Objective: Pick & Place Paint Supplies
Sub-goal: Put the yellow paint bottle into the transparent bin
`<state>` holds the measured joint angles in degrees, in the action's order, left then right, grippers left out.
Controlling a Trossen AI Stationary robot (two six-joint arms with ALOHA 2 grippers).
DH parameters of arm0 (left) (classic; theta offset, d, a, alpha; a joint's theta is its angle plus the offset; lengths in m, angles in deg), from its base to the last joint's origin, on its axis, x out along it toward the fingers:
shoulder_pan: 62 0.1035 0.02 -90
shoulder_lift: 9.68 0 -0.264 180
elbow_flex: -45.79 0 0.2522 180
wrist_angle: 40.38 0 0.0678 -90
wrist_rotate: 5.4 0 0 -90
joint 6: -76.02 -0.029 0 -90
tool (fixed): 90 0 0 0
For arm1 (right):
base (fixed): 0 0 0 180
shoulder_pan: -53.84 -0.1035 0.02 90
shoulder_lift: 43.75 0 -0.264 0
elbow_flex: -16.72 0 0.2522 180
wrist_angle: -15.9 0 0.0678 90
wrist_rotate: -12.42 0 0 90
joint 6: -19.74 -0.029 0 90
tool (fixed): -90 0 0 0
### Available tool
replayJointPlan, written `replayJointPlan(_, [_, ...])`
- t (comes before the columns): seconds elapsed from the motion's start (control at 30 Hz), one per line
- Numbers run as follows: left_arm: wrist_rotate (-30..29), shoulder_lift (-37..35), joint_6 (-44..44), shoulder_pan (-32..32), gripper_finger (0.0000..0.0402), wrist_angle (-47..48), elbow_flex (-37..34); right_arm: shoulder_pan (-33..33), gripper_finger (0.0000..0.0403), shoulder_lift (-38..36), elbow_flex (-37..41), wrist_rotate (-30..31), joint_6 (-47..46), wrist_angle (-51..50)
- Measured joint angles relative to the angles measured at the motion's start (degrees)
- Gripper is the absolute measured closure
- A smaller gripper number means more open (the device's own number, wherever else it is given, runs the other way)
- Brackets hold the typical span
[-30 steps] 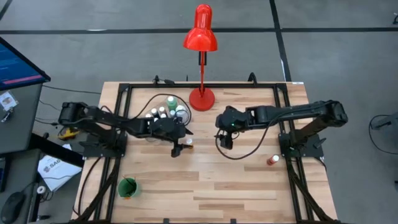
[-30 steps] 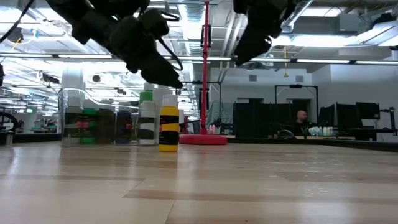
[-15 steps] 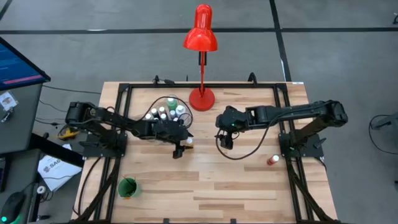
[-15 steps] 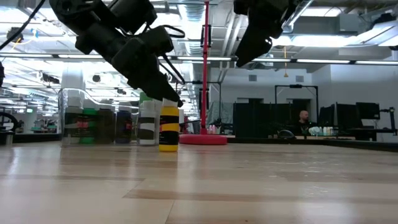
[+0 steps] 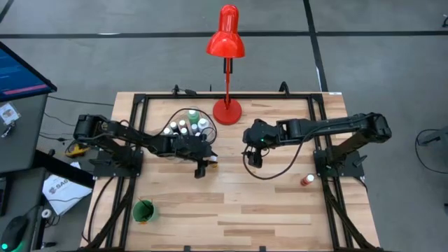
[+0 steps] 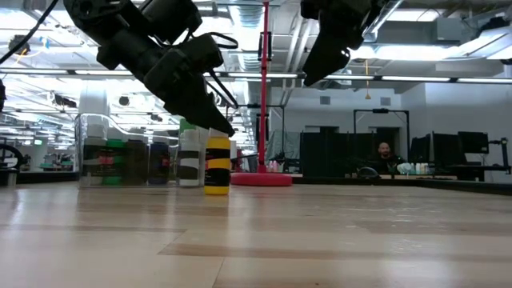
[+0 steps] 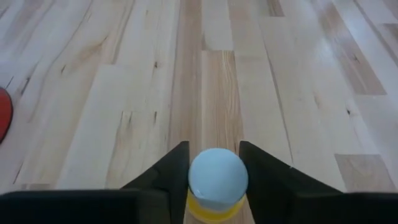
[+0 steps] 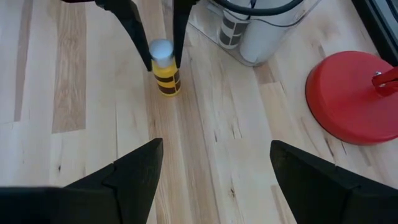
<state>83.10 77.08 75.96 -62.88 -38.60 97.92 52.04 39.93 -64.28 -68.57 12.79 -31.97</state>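
Observation:
A small yellow paint bottle (image 6: 217, 164) with a white cap stands upright on the wooden table, right of a clear tub (image 5: 185, 128) holding several more small bottles. My left gripper (image 5: 207, 163) reaches it from the table's left and is shut on its cap. My right gripper (image 5: 253, 159) hangs open above the table's middle, to the right of the bottle and clear of it; its wrist view shows the bottle (image 8: 166, 78) between the left gripper's fingers. My left gripper pinches the yellow bottle's white cap (image 7: 217, 177) between its two fingers, one on each side. The fingers (image 8: 140, 37) come slanting down from the table's left. The bottle stays upright with its base on the table.
The red desk lamp's base (image 5: 227, 110) stands at the far middle, its pole rising behind the bottle (image 6: 264, 88). A green cup (image 5: 143, 210) sits near the front left, a small red bottle (image 5: 306, 180) at the right. A black cable loops under the right arm.
My left gripper has sunk toward the yellow bottle, its fingertips dropping from above the cap to the cap's level, then held still. The bottle has stayed in place.

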Motion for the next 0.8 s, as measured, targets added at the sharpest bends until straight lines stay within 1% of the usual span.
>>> replayJointPlan(0.13, [0.0,0.0,0.0,0.0,0.0305,0.0,0.0,0.0,0.0111,0.0,0.0,0.0,0.0,0.0])
replayJointPlan(0.23, [0.0,-0.4,0.8,0.0,0.0306,0.2,0.0,0.0,0.0111,0.0,0.0,0.0,-0.1,0.0])
replayJointPlan(0.33, [-0.5,-2.8,2.3,0.0,0.0302,0.3,0.0,0.0,0.0111,0.0,0.0,0.0,-0.2,-0.2])
replayJointPlan(0.5, [-4.4,-10.4,2.0,0.0,0.0300,0.1,0.0,0.0,0.0111,0.0,0.0,0.0,-0.2,-0.2])
replayJointPlan(0.7, [-9.2,-21.4,3.0,0.0,0.0299,1.1,0.0,0.0,0.0111,0.0,0.0,0.0,-0.2,-0.2])
replayJointPlan(0.8, [-13.9,-27.3,3.0,0.0,0.0299,2.4,0.0,0.0,0.0111,0.0,0.0,0.0,-0.2,-0.2])
